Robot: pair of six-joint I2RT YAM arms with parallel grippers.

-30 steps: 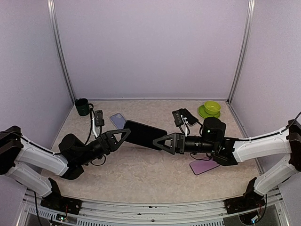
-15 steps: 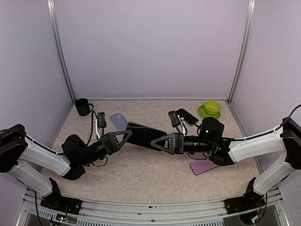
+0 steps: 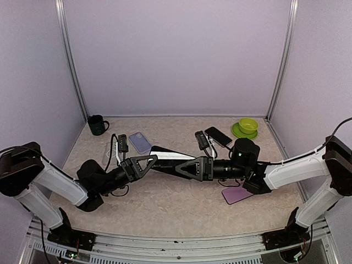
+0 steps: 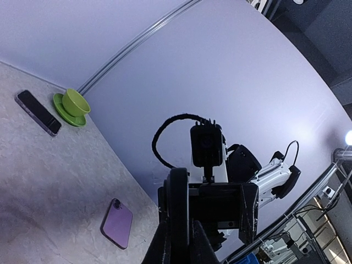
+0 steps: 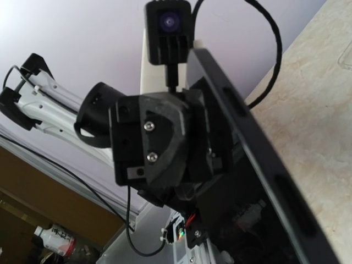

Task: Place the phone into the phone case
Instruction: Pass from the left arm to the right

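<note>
A black phone case [image 3: 165, 155] hangs above the table middle, tilted, with its broad face showing to the top camera. My left gripper [image 3: 147, 161] is shut on its left end and my right gripper [image 3: 184, 166] is closing on its right end. In the left wrist view the case [image 4: 179, 198] stands edge-on between my fingers [image 4: 159, 247]. In the right wrist view its rim with button cut-outs [image 5: 247, 148] fills the frame. I cannot tell whether a phone sits inside it. A purple phone [image 3: 238, 193] lies face down under the right arm and also shows in the left wrist view [image 4: 117, 223].
A dark phone [image 3: 218, 136] lies at the back right beside a green cup on a saucer [image 3: 248, 126]. A lavender case [image 3: 139, 142] lies back left. A dark green mug [image 3: 97, 125] stands in the back left corner.
Between both grippers the black case has tilted a little. They have drawn a little closer together and slightly lower.
</note>
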